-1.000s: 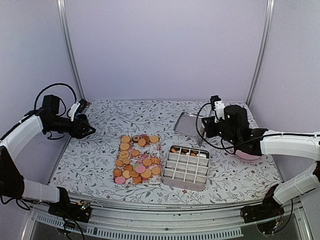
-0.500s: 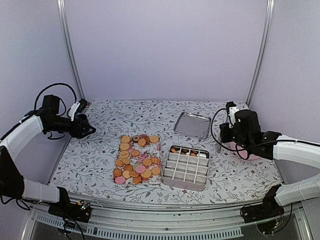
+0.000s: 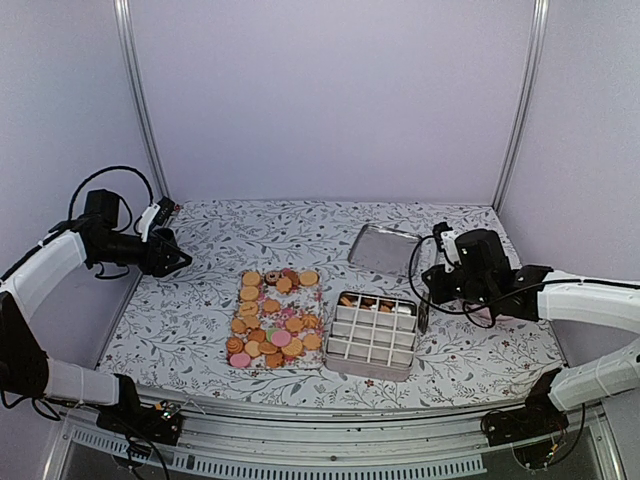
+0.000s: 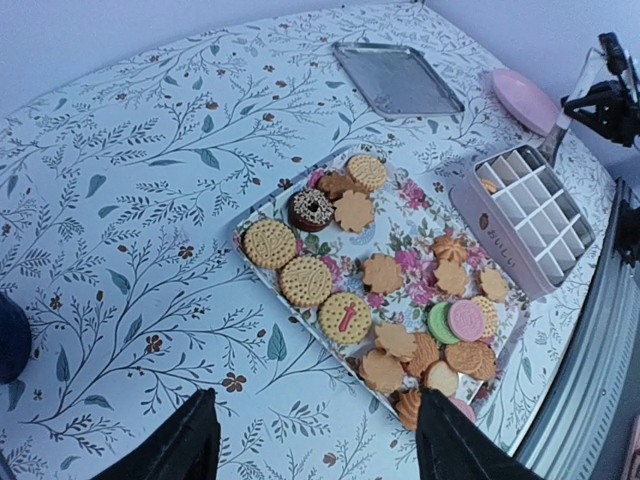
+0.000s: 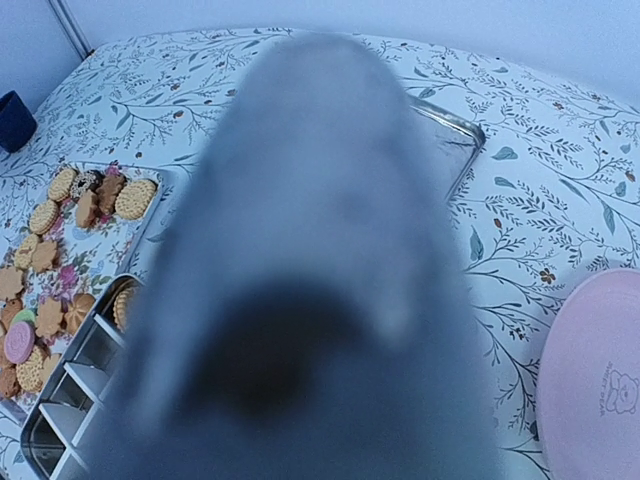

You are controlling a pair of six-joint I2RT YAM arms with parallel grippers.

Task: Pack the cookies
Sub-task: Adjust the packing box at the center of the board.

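While most cookies (image 4: 383, 272) lie on the tray (image 4: 410, 222) mid-worktop (image 4: 150, 150) and a few fill the box's (image 4: 500, 240) far cells, right fingers (image 4: 592, 101) pinch a grey tool (image 4: 556, 140) by the box; left fingers (image 4: 195, 445) are wide, empty. Loading seems underway; next likely needs the tool brought to a cookie.

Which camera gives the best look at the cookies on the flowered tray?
The left wrist view: the cookies lie close, sharp and unblocked. The top external view shows the cookies all together but tiny. In the right wrist view a blurred grey shape fills the middle, leaving many cookies at the left edge.
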